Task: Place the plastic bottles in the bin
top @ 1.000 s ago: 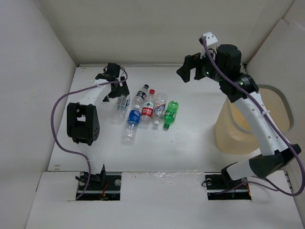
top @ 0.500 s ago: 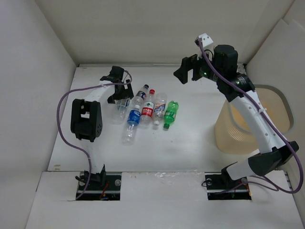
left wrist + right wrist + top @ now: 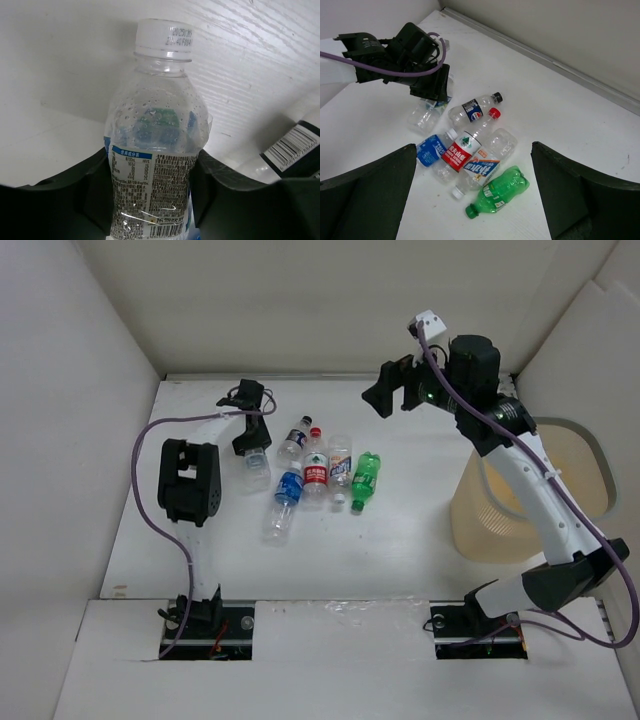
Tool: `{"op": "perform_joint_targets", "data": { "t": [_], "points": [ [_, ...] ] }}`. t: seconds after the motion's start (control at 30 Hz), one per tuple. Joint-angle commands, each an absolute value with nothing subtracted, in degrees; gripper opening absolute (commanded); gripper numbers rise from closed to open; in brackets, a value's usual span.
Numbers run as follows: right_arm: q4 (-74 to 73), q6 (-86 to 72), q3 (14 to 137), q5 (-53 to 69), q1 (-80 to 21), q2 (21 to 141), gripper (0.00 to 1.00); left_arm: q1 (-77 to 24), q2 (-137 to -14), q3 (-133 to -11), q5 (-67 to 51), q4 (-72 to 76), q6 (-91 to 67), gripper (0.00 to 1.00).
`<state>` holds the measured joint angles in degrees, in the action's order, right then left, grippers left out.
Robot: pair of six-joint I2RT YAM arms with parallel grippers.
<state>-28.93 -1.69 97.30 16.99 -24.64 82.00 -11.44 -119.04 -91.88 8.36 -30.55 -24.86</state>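
The left hand [image 3: 249, 436] is clamped around the body of a clear plastic bottle with a white cap [image 3: 156, 145], which lies at the far left of the white desk [image 3: 400, 550]; its fingers press both sides of the label. The other bottles [image 3: 318, 472] lie just right of it, side by side; the tall translucent tan bin [image 3: 478, 525] stands well apart at the right edge. The right hand [image 3: 387, 392] hangs spread wide above the far desk, grasping nothing. I'd judge a straight lift best, clear of the neighbours, before swinging right; thin plastic may buckle, so squeeze gently.
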Motion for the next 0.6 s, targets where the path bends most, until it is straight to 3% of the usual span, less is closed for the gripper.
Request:
{"op": "perform_joint_targets", "data": {
  "t": [0.0,0.1,0.4,0.57],
  "points": [
    [-25.31,-0.97,96.68,18.02,-25.49,79.89,1.0,-10.28,-121.64,-93.95,13.43,-35.15,-27.42,0.09],
    [-25.31,-0.97,97.21,19.69,-25.49,80.42,1.0,-9.76,-119.8,-97.62,16.6,-38.84,-28.65,0.0],
    [-15.48,-7.9,93.18,33.73,-23.65,80.42,1.0,-10.63,-109.71,-117.06,22.06,-49.39,-28.75,0.0],
    [-8.62,-13.26,91.23,36.39,-23.12,79.8,1.0,-13.18,-100.91,-118.92,7.6,-40.54,-22.86,0.0]
  ]
}}
